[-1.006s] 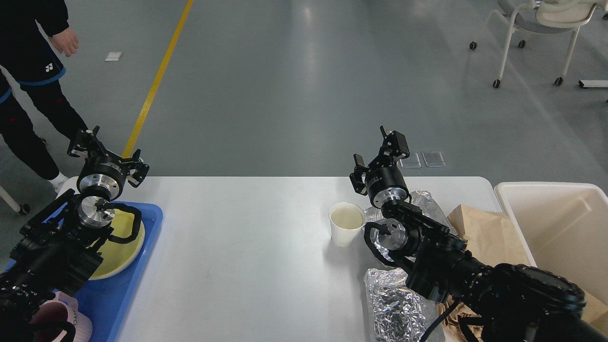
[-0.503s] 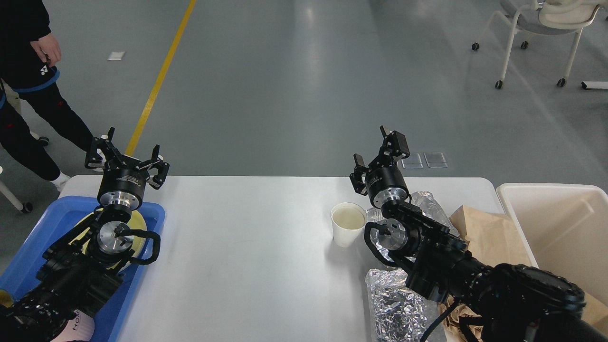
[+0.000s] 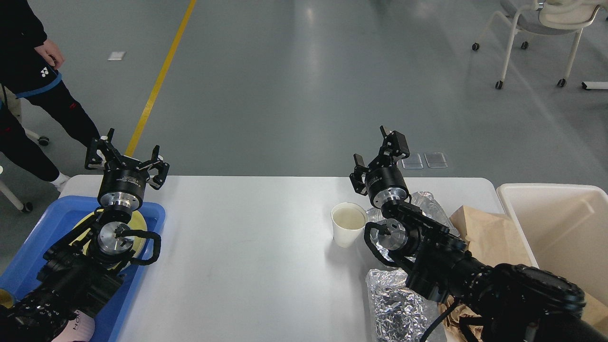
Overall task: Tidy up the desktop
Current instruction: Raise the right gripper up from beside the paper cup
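The left gripper (image 3: 126, 155) has its fingers spread wide, holding nothing, above the blue tray (image 3: 150, 223). The right gripper (image 3: 379, 151) is also wide and empty, beyond the paper cup (image 3: 348, 223). The white worktop (image 3: 247, 256) fills the middle.

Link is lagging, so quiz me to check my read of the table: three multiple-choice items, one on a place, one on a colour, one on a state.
1. Where does the paper cup stand on the desktop?
A. in the blue tray
B. just left of the right arm
C. in the cream bin

2. What colour is the plate in the blue tray?
A. yellow
B. red
C. black

3. How are the left gripper fingers?
A. clamped on the cup
C. shut on foil
B. spread, holding nothing

Key: 1 B, the cup sits on bare tabletop beside the arm; 2 A, a yellow rim shows behind the left arm; 3 B, a gap shows between the fingers.
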Controlling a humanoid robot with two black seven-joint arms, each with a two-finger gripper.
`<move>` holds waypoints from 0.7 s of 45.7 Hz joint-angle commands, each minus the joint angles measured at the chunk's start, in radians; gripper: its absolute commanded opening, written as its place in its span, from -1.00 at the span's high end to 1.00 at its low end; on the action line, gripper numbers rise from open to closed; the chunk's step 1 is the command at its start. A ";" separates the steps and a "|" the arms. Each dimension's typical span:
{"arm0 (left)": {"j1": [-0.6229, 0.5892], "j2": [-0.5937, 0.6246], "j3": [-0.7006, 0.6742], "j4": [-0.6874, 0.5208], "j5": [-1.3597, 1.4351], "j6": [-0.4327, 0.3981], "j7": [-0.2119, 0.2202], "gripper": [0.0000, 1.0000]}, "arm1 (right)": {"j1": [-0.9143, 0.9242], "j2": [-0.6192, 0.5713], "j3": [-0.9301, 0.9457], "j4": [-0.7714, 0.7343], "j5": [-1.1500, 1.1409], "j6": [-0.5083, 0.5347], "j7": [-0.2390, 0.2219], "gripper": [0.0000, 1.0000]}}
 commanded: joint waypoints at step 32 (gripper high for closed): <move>-0.001 0.000 0.000 0.000 0.000 0.000 0.000 -0.99 | 0.169 -0.254 -0.041 -0.001 0.015 -0.004 -0.002 -1.00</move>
